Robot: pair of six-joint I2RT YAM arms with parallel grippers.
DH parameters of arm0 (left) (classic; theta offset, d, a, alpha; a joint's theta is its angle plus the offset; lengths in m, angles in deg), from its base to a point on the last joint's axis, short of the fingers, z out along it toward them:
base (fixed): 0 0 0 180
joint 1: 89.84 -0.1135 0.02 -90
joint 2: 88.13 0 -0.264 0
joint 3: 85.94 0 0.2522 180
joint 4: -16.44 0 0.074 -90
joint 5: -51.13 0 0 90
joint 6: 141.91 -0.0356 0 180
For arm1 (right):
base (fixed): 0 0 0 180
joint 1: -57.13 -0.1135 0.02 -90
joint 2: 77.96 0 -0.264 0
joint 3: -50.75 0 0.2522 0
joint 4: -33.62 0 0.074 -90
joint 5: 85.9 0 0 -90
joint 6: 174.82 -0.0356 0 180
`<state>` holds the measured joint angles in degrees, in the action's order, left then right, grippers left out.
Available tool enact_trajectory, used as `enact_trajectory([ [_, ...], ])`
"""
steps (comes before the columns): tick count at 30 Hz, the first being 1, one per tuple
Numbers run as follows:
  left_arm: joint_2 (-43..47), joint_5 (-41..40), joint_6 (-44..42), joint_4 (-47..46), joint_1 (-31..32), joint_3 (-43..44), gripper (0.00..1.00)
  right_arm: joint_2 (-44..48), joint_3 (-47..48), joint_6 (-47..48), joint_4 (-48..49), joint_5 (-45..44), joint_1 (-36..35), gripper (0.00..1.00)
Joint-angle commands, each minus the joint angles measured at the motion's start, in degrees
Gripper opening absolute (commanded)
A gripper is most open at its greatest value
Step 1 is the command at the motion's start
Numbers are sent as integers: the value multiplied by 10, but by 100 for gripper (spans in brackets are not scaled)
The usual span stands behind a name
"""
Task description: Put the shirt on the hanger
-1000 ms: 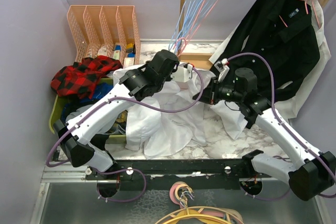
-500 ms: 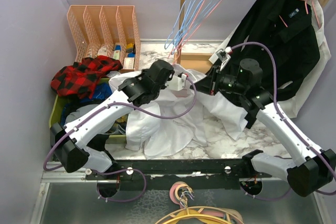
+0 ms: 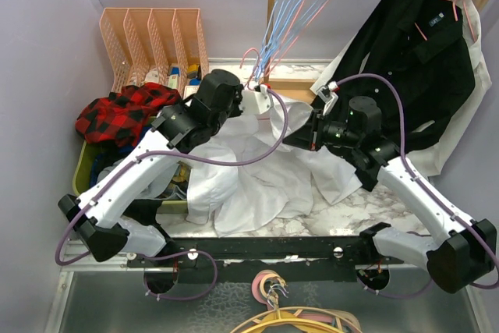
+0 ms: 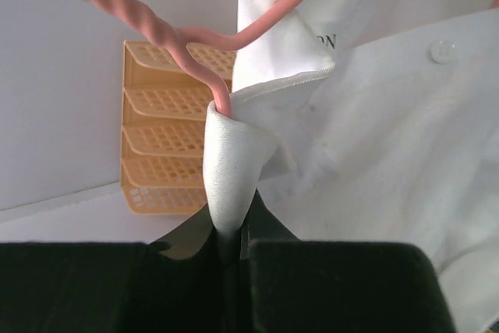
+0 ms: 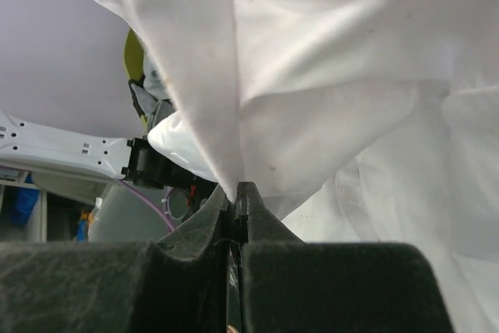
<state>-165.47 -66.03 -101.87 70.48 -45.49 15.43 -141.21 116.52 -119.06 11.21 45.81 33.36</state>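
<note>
Left wrist: left claw (image 4: 231, 238) clamps shirt (image 4: 374, 138), perhaps hanger (image 4: 160, 33) too.

The scene is viewed from high behind the near edge of the tabletop (image 3: 355, 207), facing down and forward. The left wrist view is taken close along the left gripper (image 4: 234, 233), with the hanger (image 4: 156, 30) and a file rack (image 4: 160, 126) beyond its tips. The right wrist view is set equally close along the right gripper (image 5: 236, 193). The shirt (image 5: 351, 76) is shared by all three views.
</note>
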Motion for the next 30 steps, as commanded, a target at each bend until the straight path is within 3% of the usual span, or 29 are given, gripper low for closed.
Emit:
enact_trajectory([
  [1, 18, 121, 79, 69, -2, 65, 0, 8, -36, -42, 88, 41, 2, 1],
  [4, 15, 195, 81, 119, -2, 89, 0, 3, -36, -43, 118, 62, 2, 5],
  [5, 16, 213, 80, 128, -2, 90, 0, 4, -34, -36, 124, 67, 2, 14],
  [7, 19, 235, 76, 138, -1, 84, 0, 13, -32, -14, 124, 66, 2, 55],
  [8, 21, 242, 72, 144, -1, 78, 0, 21, -31, 4, 110, 48, 2, 81],
  [9, 23, 250, 68, 149, -1, 74, 0, 31, -27, 31, 90, 28, 1, 98],
  [17, 49, 285, 27, 177, -8, 43, 0, 201, -48, 237, -41, -133, 2, 99],
  [23, 73, 384, 26, 204, -18, 51, 0, 331, -78, 420, -94, -147, 2, 99],
  [26, 91, 438, 32, 211, -32, 54, 0, 322, -55, 488, -194, -115, 2, 99],
  [30, 117, 491, 40, 227, -43, 71, 0, 313, -35, 490, -266, -107, -4, 100],
])
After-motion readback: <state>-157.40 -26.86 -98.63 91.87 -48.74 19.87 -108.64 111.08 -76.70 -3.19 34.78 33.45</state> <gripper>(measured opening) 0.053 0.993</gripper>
